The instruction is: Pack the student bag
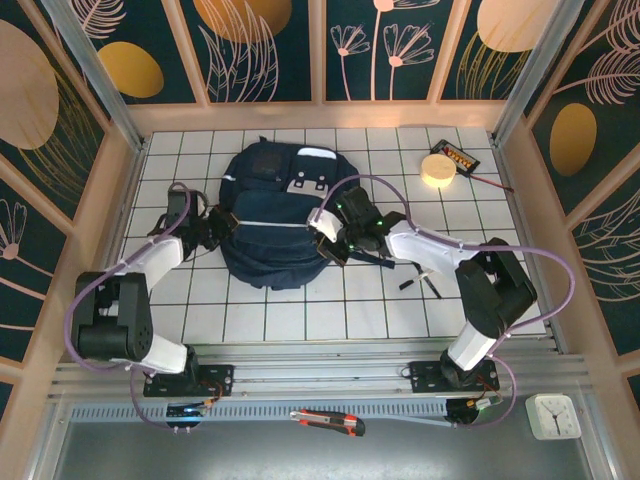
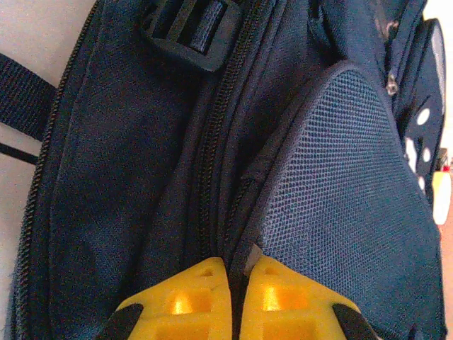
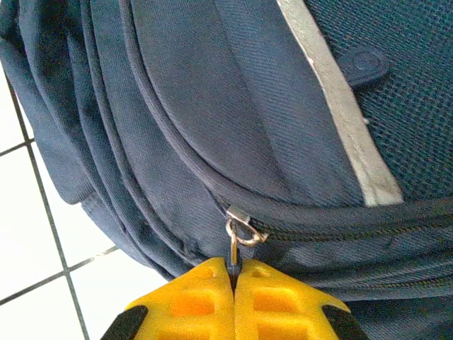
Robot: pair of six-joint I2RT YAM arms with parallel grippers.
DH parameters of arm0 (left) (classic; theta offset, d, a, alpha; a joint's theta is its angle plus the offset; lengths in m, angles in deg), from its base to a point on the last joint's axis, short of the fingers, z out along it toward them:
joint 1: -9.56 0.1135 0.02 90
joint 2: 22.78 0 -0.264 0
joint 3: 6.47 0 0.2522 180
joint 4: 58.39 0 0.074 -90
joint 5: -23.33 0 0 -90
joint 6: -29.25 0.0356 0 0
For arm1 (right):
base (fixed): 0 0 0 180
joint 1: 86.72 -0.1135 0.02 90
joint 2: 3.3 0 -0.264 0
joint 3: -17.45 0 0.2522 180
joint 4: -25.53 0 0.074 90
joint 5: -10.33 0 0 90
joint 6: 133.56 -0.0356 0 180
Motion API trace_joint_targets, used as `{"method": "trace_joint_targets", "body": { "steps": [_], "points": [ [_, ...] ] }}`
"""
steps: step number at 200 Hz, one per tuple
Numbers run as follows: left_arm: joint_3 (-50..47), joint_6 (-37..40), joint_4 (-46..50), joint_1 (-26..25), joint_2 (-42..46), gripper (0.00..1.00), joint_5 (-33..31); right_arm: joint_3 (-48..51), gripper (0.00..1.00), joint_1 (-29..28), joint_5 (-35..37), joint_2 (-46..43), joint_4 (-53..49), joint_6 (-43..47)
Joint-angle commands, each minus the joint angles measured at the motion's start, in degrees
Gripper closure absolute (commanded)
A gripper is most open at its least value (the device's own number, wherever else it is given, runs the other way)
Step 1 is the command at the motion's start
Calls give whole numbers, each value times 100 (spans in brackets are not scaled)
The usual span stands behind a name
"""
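If tugged askew, may lose the small silver metal zip pull (image 3: 238, 234) clamped in right jaws, or jam; left jaws shut, seemingly pinching the large navy-blue fabric backpack (image 2: 106, 177).

Backpack (image 1: 270, 215) is lying flat mid-table (image 1: 400, 290), top end pointing away from me. Navy fabric, a thin pale stripe running across it, white-grey patches near the top, dark strap trailing off the side. Zippers I'm seeing are sitting closed. My right claw (image 3: 233, 280) is pinching its metal zipper pull (image 3: 239, 234). My left claw (image 2: 237, 273) is nipping a seam fold beside the mesh pocket (image 2: 340, 198).
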Motion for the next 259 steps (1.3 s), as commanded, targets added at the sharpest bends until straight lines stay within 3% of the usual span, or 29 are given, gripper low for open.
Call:
{"method": "trace_joint_targets", "body": {
  "steps": [1, 47, 77, 127, 139, 157, 170, 187, 227, 259],
  "points": [
    [-307, -968, -864, -215, 374, 100, -274, -271, 100, -397, -48, -144, -196, -721],
    [-996, -2097, -1724, -829, 927, 100, -988, -593, 100, -1092, 872, 157, 491, -2540],
    [-1254, -2642, -2051, -1078, 1249, 100, -1406, -551, 100, -1224, 1174, 225, 1050, -3254],
    [-1065, -2826, -2528, -1868, 758, 100, -1225, -399, 100, -878, 1240, 251, 1325, -3299],
    [-1042, -2672, -2377, -1899, 769, 81, -1175, -240, 100, -598, 1177, 116, 1351, -3263],
    [-1067, -2231, -1933, -1891, 1050, 60, -1289, -39, 100, -127, 1074, -73, 1250, -3100],
    [-1017, -1836, -1432, -1867, 1375, 30, -1508, 86, 100, 169, 986, -210, 1164, -2960],
    [-913, -1429, -1001, -1685, 1633, 2, -1501, 229, 100, 457, 844, -389, 1076, -2812],
    [-488, -1112, -1473, -1163, 740, 1, -82, 466, 100, 673, 548, -565, 1004, -2651],
    [-34, -1048, -1868, -1168, -120, 2, 234, 399, 100, 665, 402, -476, 1015, -2661]
  ]
}}
